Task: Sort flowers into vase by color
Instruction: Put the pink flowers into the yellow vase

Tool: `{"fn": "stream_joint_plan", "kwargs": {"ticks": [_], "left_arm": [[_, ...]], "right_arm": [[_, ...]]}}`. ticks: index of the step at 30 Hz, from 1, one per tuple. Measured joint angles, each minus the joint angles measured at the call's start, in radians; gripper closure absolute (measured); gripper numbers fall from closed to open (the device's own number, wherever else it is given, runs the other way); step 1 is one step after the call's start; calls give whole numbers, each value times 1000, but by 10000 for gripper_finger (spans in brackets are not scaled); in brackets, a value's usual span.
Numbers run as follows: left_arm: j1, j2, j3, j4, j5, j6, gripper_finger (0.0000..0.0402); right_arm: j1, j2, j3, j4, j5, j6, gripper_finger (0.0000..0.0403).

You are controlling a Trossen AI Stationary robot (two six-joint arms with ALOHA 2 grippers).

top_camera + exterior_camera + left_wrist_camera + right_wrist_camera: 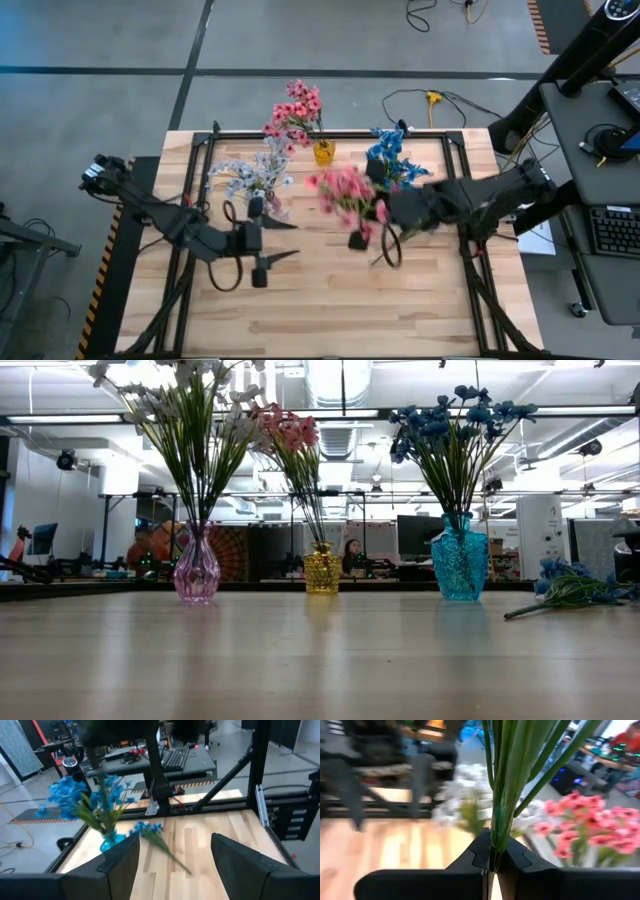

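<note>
Three vases stand in a row near the table's far edge. A pink vase (197, 575) holds white-lavender flowers (250, 175), a yellow vase (322, 572) holds pink flowers (297, 108), and a blue vase (460, 565) holds blue flowers (388, 160). One loose blue sprig (570, 590) lies flat on the table at the right (155, 837). My right gripper (357, 238) is over mid-table, shut on a pink sprig (345, 190). My left gripper (283, 241) hovers open left of it, holding nothing. My right gripper pinches the pink sprig's bundled green stems (494, 845) between its two fingers (517, 855), coming in from the table's right. The stems rise out past the fingertips, and the blossoms (345, 190) sit on the far side of the gripper. The sprig is lifted clear of the table.
A black frame (330, 133) runs along the table's edges. The near half of the wooden table (330, 310) is bare. A desk with a keyboard (610, 230) stands off the right side. Far behind the table, a person (352, 552) sits in the room.
</note>
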Motion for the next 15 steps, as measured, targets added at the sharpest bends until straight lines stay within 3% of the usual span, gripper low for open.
{"fn": "stream_joint_plan", "kwargs": {"ticks": [4, 8, 11, 15], "left_arm": [[-7, -40, -4, -110, -32, -24, 177], [-40, -47, -27, -182, -164, -53, 178], [-69, -45, -27, -188, -230, -40, 178], [-112, -59, -23, -185, -235, -24, 178]], "right_arm": [[-140, 0, 4, 37, -120, -26, 394], [-308, 5, -5, 95, -287, -18, 394], [-418, 10, -26, 116, -337, -18, 394], [-529, 27, -76, 192, -384, -6, 394]]}}
